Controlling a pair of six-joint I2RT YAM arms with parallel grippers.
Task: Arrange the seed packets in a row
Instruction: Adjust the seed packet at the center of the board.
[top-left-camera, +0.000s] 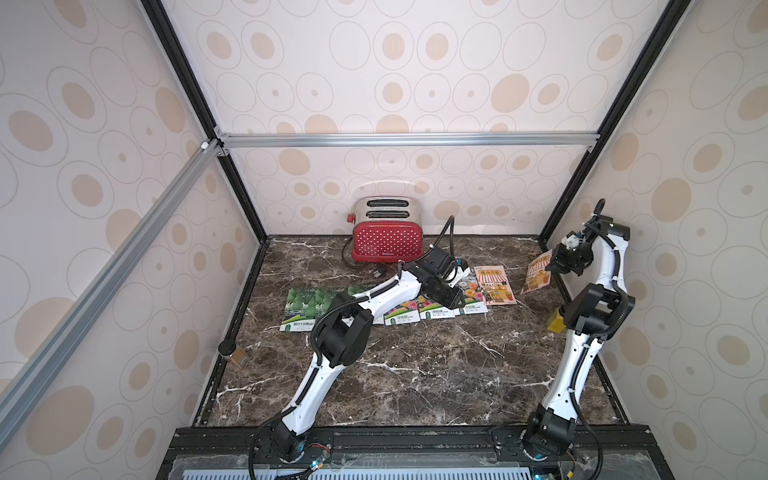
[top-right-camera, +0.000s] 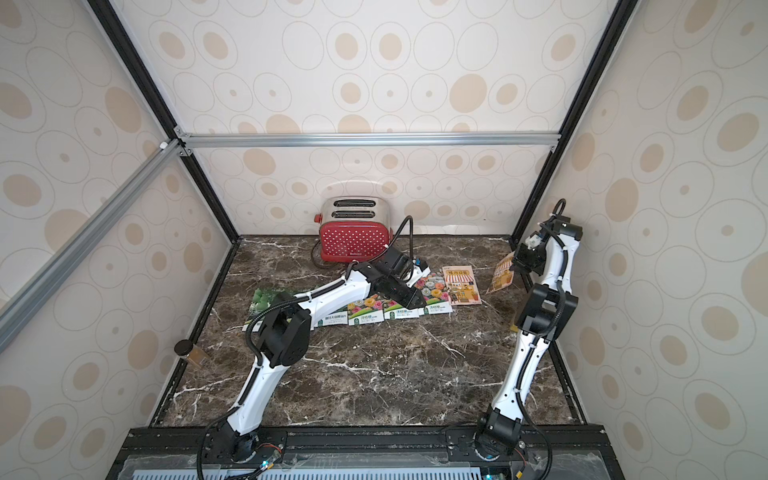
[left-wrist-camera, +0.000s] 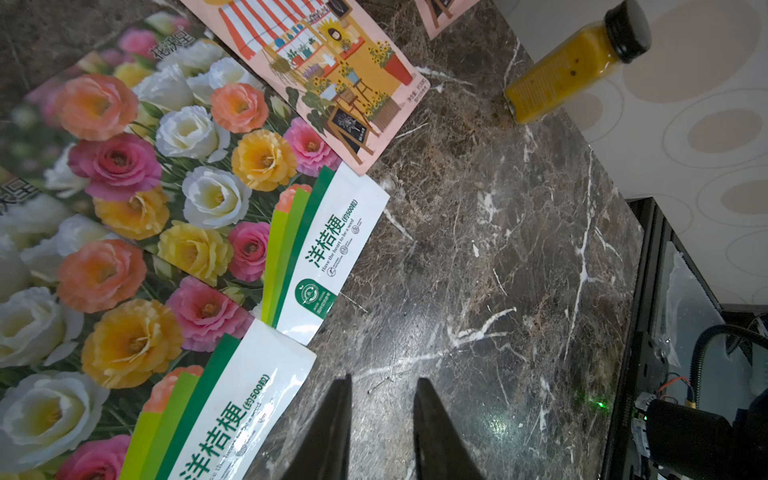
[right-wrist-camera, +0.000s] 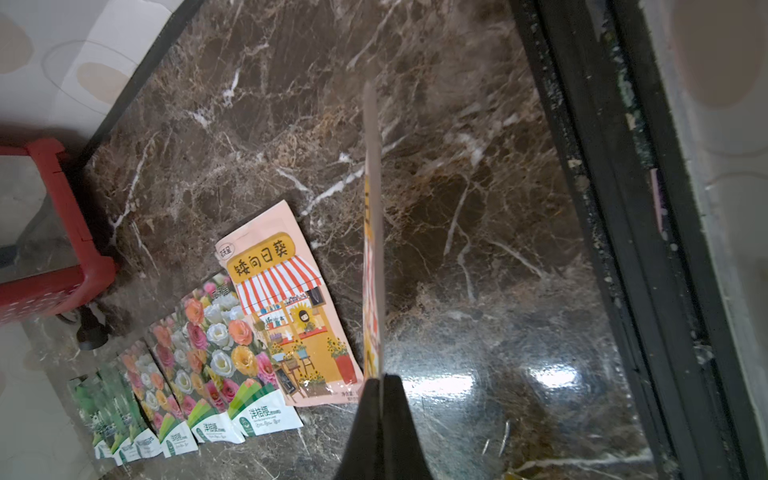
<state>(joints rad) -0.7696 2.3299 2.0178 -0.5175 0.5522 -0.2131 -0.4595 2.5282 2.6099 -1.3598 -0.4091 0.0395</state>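
On the near side of the packet row (top-left-camera: 436, 311) we find open marble tabletop (top-left-camera: 436, 374); the toaster (top-left-camera: 387, 245) blocks far centre, a yellow jar (left-wrist-camera: 561, 72) the right edge.

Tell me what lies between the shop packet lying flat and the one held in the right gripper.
Only bare table between flat packet and held packet, in both top views.

Dark brown marble-pattern tabletop (top-left-camera: 415, 374), white-veined. Red polka-dot toaster (top-left-camera: 387, 245), chrome-topped, stands at its far edge. Behind the toaster and to both sides: cream walls (top-left-camera: 374, 62) printed with beige ovals. Above the toaster: horizontal aluminium rail (top-left-camera: 407, 139) between black corner posts (top-left-camera: 237, 187).
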